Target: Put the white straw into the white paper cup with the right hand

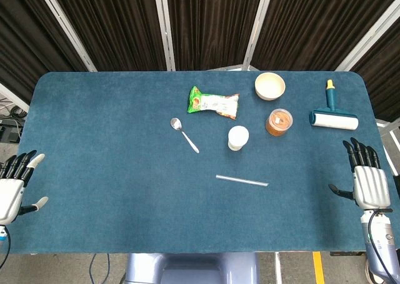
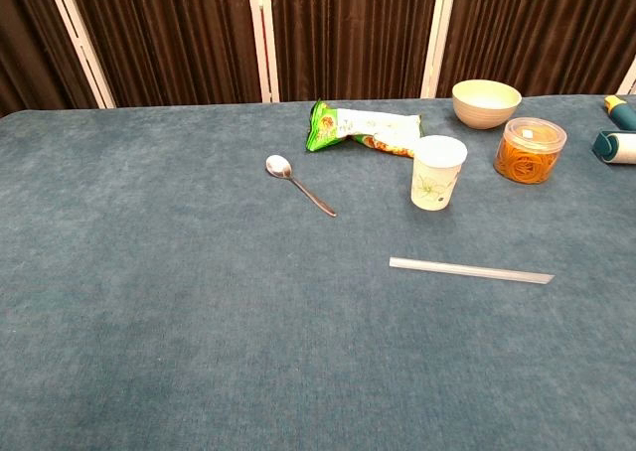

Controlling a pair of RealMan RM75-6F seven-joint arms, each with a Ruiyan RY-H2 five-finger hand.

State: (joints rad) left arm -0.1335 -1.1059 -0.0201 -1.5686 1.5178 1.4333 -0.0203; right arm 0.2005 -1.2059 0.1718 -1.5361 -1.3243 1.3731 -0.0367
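The white straw (image 1: 242, 181) (image 2: 470, 270) lies flat on the blue table, in front of the white paper cup (image 1: 238, 137) (image 2: 437, 172), which stands upright a short way behind it. My right hand (image 1: 367, 181) hovers at the table's right edge, fingers spread and holding nothing, well to the right of the straw. At the left edge my left hand (image 1: 14, 185) is likewise spread and holds nothing. Neither hand shows in the chest view.
A metal spoon (image 1: 184, 134) (image 2: 298, 184) lies left of the cup. Behind the cup are a green snack bag (image 1: 213, 102) (image 2: 363, 127), a cream bowl (image 1: 270, 86) (image 2: 486, 103), a clear tub of orange contents (image 1: 279, 122) (image 2: 530, 150) and a lint roller (image 1: 333, 114) (image 2: 617, 139).
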